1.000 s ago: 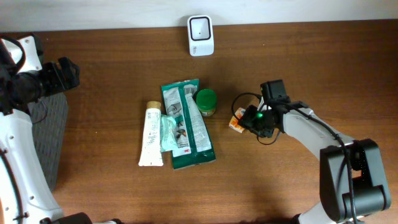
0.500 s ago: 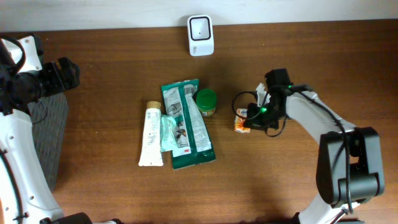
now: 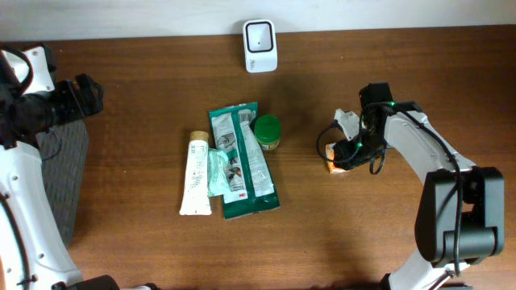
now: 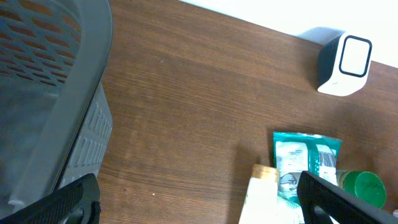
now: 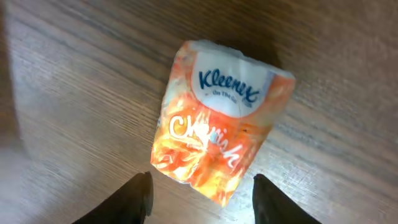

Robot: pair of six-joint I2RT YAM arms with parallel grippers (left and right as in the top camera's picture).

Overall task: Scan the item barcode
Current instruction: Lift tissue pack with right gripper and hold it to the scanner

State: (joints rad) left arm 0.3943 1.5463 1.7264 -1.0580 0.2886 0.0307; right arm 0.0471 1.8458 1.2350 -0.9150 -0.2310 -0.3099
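The small orange-and-white plastic Kleenex tissue pack (image 5: 214,118) lies flat on the brown wooden table (image 3: 145,97), right of centre and apart from the other goods. The right hand (image 5: 202,196) is released, its black fingers (image 5: 140,198) spread to either side of the pack's near end without clamping it. The left hand (image 4: 198,186) hangs wide open at the far left, beside a grey mesh basket (image 4: 50,93). A white box-shaped scanner (image 3: 260,46) stands at the table's far edge.

tube (image 3: 196,175), green pouch (image 3: 242,161), jar (image 3: 267,131), grey basket (image 3: 71,161)
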